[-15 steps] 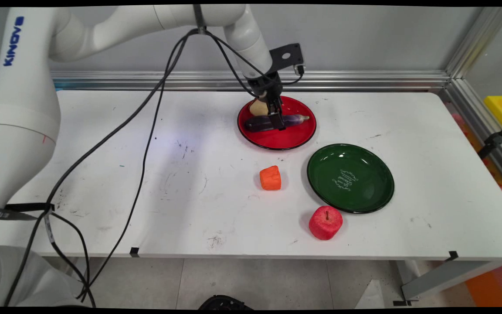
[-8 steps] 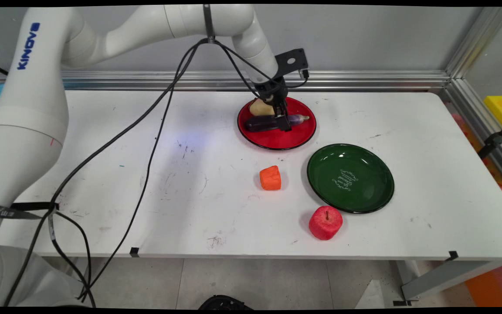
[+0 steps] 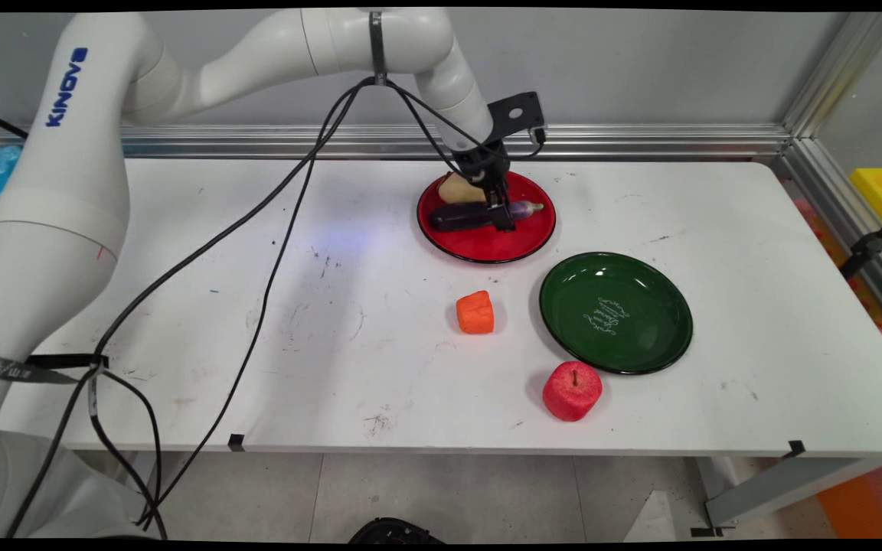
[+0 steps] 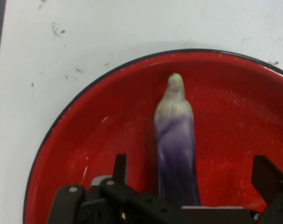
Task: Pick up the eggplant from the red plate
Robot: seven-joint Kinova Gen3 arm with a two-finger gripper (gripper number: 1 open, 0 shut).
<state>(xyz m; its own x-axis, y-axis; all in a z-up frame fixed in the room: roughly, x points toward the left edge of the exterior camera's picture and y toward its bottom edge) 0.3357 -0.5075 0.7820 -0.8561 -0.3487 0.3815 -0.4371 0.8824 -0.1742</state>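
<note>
The tool (image 3: 501, 222) was down inside the red plate (image 3: 487, 246), low over a purple eggplant (image 3: 460, 216) that lay across the plate's middle; in the hand view the eggplant (image 4: 176, 144) ran straight up between the two fingers (image 4: 267, 179), which stood well apart on either side of it without visibly touching, so the tool was spread wide and had hold of nothing. A pale tan piece of food (image 3: 456, 190) sat on the back part of the same plate, just behind the eggplant and beside the tool. The red plate (image 4: 85, 140) stood toward the far side of the white tabletop (image 3: 334, 306), not far from the aluminium rail (image 3: 640, 140) that ran along the wall, so room behind the tool was tight, while the plate's near half was bare. In front of it, apart from each other, lay an orange block (image 3: 475, 312), a green plate (image 3: 615, 312) with pale lettering in its middle, and a red apple (image 3: 572, 391) just beside the green plate's near rim, close to the tabletop's near edge. The left half of the tabletop was open, scuffed with dark marks, crossed only by black cables (image 3: 257, 252) hanging from the arm. A framed clear panel closed the right side, with a yellow bin (image 3: 881, 191) behind it.
</note>
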